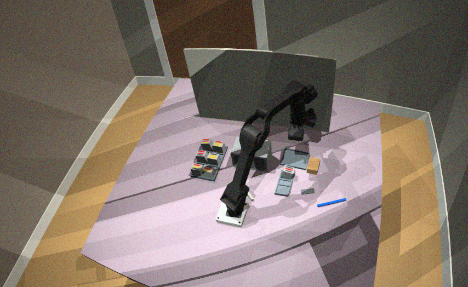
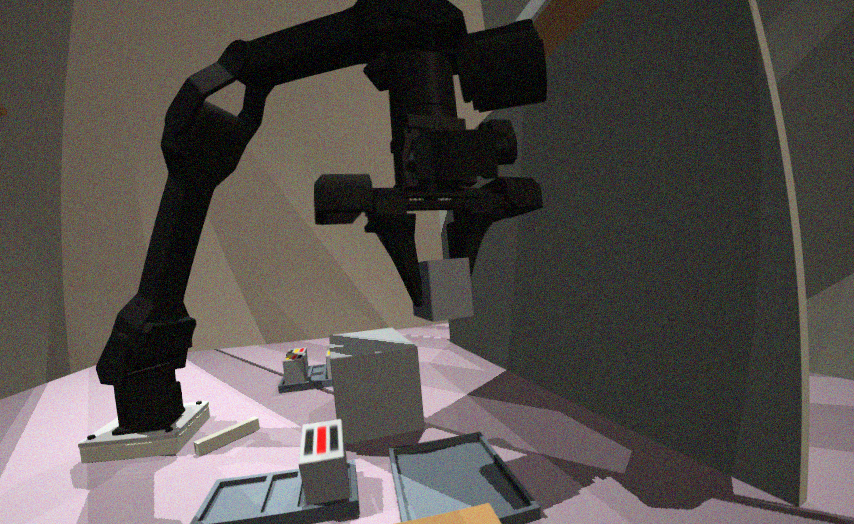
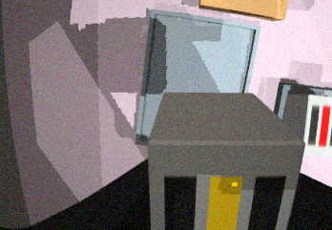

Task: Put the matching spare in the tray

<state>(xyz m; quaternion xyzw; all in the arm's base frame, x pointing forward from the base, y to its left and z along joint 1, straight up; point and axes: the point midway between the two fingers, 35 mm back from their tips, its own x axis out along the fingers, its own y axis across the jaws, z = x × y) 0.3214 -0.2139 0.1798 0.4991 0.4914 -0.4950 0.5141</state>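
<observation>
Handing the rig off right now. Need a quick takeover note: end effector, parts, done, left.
End effector: shut on a grey spare with a yellow stripe, held high beside the grey panel.
Tray: below, nothing in it.
Red-striped unit: standing in its holder. Other spares in the rack.
Done: spare picked and lifted.
Left: lower it into the tray, let go. Code match not checkable from here.

Matte black jointed arm [image 1: 250, 142], blocky links, pale square base plate [image 1: 231, 215] with dark corner screws
</observation>
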